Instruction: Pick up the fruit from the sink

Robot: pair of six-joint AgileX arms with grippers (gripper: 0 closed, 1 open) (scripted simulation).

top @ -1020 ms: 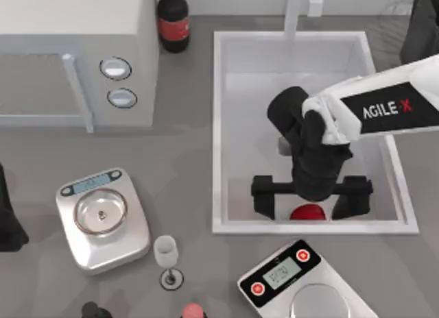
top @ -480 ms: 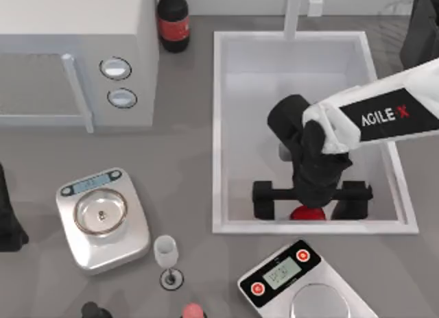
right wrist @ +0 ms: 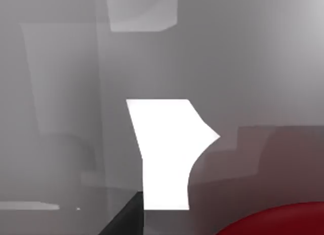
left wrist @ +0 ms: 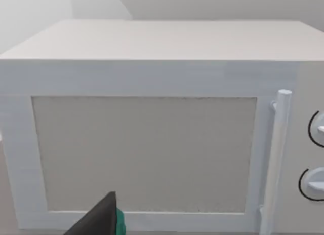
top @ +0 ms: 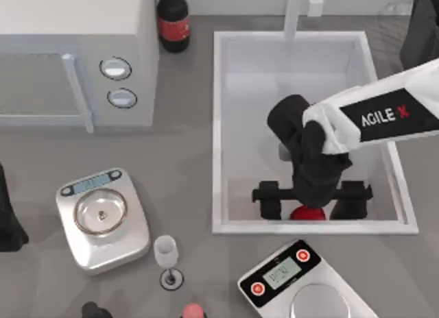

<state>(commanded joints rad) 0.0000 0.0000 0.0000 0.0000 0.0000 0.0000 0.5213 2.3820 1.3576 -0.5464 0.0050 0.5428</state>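
Note:
The fruit (top: 306, 213) is small, glossy and red, lying on the sink's floor close to its near wall. The sink (top: 218, 126) is a big white basin with a raised rim. My right gripper (top: 312, 203) reaches down into it and stands open, one black finger on each side of the fruit, the wrist covering most of it from above. In the right wrist view the fruit (right wrist: 283, 222) shows as a red curve very close, beside a dark finger (right wrist: 126, 220). My left arm (top: 8, 222) stays parked at the table's left edge.
A white microwave (top: 75, 51) fills the back left, with a dark bottle (top: 173, 16) beside it. A silver scale (top: 103, 218) and a wine glass (top: 167, 253) stand front left. Another scale (top: 302, 280) sits just in front of the sink. The faucet (top: 295, 13) rises at the back rim.
My right gripper has sunk a little lower over the fruit, hiding more of it. Its left finger has edged slightly inward. The left arm has not moved.

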